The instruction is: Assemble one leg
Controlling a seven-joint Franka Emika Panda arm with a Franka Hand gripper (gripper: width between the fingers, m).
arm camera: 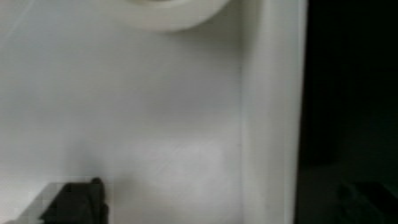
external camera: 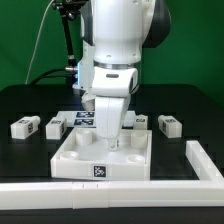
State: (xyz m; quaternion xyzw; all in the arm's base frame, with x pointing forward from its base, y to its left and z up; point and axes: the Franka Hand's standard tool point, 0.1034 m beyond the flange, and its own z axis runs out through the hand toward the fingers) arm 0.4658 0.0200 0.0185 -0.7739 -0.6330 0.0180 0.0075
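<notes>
1. Hanging down the middle of the exterior view, the Panda arm (external camera: 115,40) is the biggest thing and hides the table behind it.
2. White square tabletop piece (external camera: 78,160) lies flat at front centre, one tag on its front wall. The wrist view is filled by its pale surface (arm camera: 169,130), with one round corner socket (arm camera: 169,12) visible.
3. White rail (external camera: 200,165) runs along the front and up the exterior view's right.
4. Marker board (external camera: 80,121) is flat behind the tabletop piece, partly hidden by the arm.
5. Legs are all on the black table, on their sides, long axes roughly front to back in the exterior view. Left pair (external camera: 25,127) (external camera: 55,125) sits well apart from the arm. Right leg (external camera: 168,123) sits on the exterior view's right. Near leg (external camera: 139,120), half hidden, is just beside the arm on that same side.
6. Gripper (external camera: 108,133) is low over the back of the tabletop piece. One dark fingertip (arm camera: 71,200) shows, but the jaws are parted wide and starting to close, carrying nothing.
7. Judgement: the back of the tabletop piece is the closest, so the coming move would be a short drop straight down to it, with the jaws closing.
</notes>
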